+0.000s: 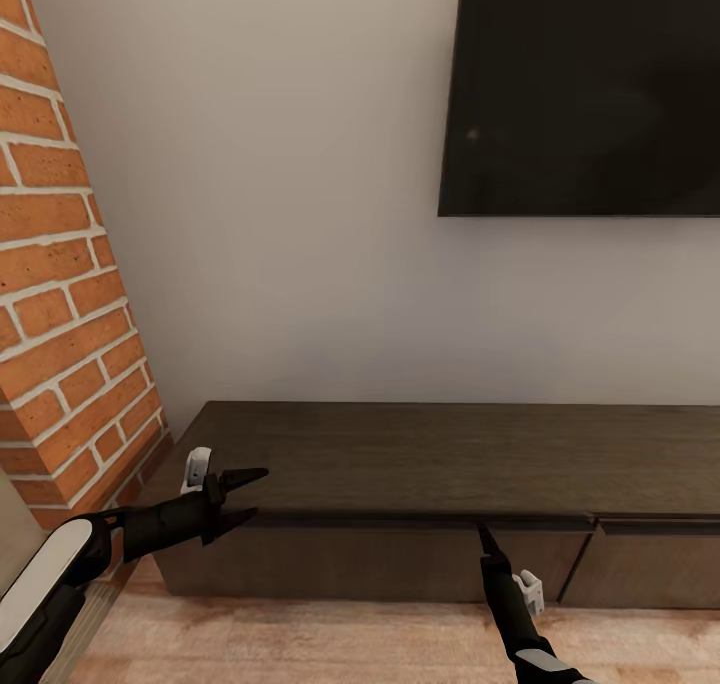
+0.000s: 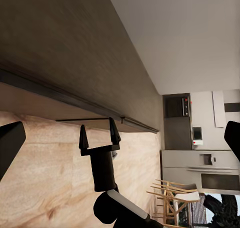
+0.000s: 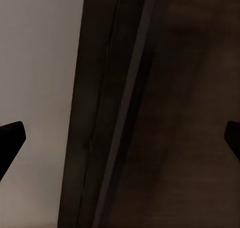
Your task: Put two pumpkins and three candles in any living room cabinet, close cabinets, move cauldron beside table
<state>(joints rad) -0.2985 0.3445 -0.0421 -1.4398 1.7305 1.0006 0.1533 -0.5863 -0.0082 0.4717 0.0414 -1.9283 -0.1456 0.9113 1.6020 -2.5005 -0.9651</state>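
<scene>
Nearest, both arms reach over the wood floor [image 1: 300, 644]. The left claw [image 1: 245, 494] is spread wide and empty, its fingers at the front edge of the cabinet [image 1: 450, 454]. The right claw [image 1: 485, 536], also spread apart with nothing between its fingers, points at the drawer front just under the top's lip. All drawers sit flush. Beyond, a brick wall [image 1: 60, 294] and a dark TV [image 1: 580, 89].
</scene>
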